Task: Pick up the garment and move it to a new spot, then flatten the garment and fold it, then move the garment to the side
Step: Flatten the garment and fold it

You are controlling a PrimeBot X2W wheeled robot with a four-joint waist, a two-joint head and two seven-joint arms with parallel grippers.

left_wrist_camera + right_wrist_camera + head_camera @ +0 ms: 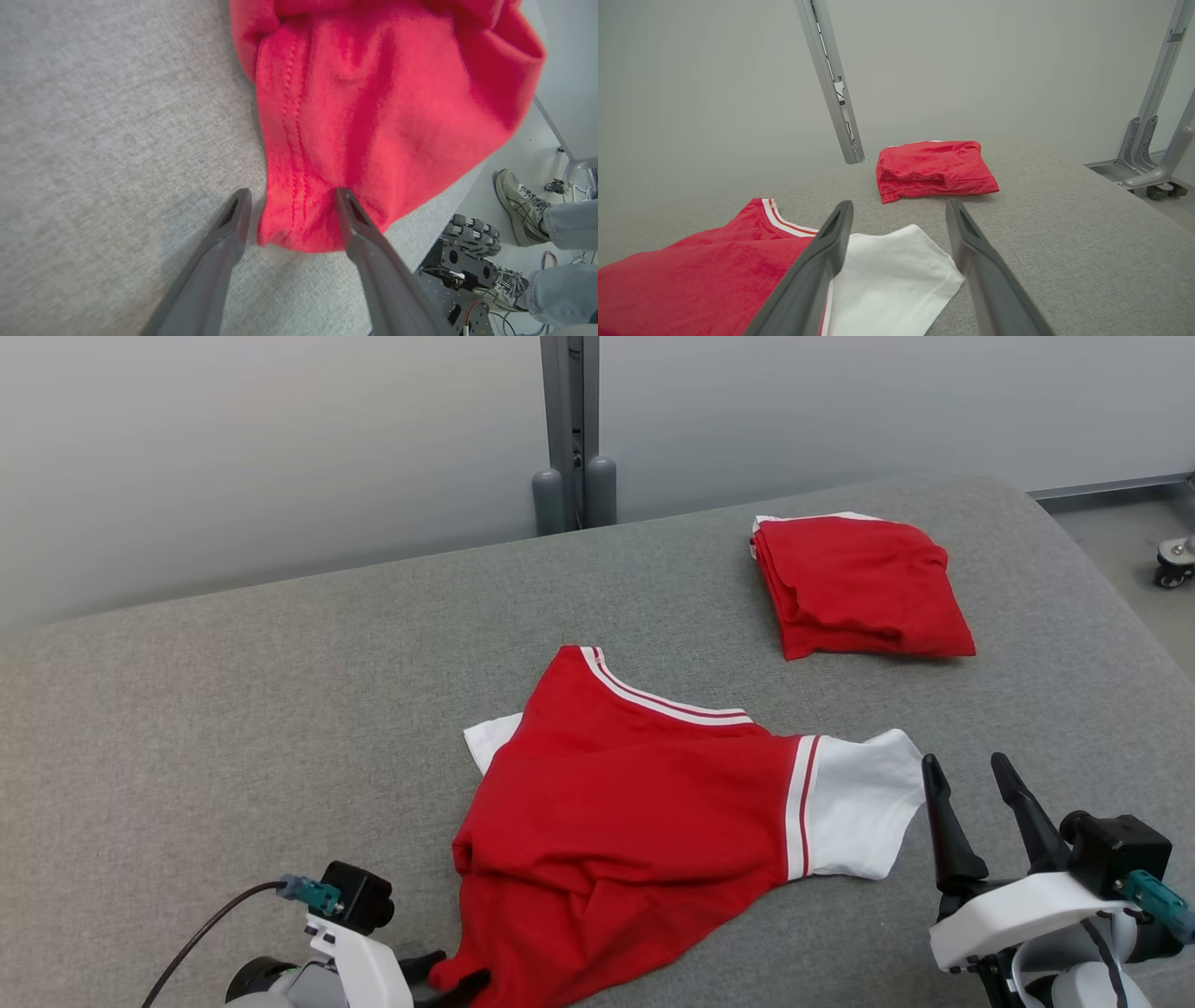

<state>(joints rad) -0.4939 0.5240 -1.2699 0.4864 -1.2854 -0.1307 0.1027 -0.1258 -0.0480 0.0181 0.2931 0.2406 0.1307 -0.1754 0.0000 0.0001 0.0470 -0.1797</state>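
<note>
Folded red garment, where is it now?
The folded red garment lies far right on the grey table in the head view, beyond the spread shirt and right of the grey post.

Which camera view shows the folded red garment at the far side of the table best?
The head view: the folded red garment lies whole from above, white edge at its back. The right wrist view gives it from a low angle, showing its stacked layers. The left wrist view faces the hem of the unfolded shirt instead.
</note>
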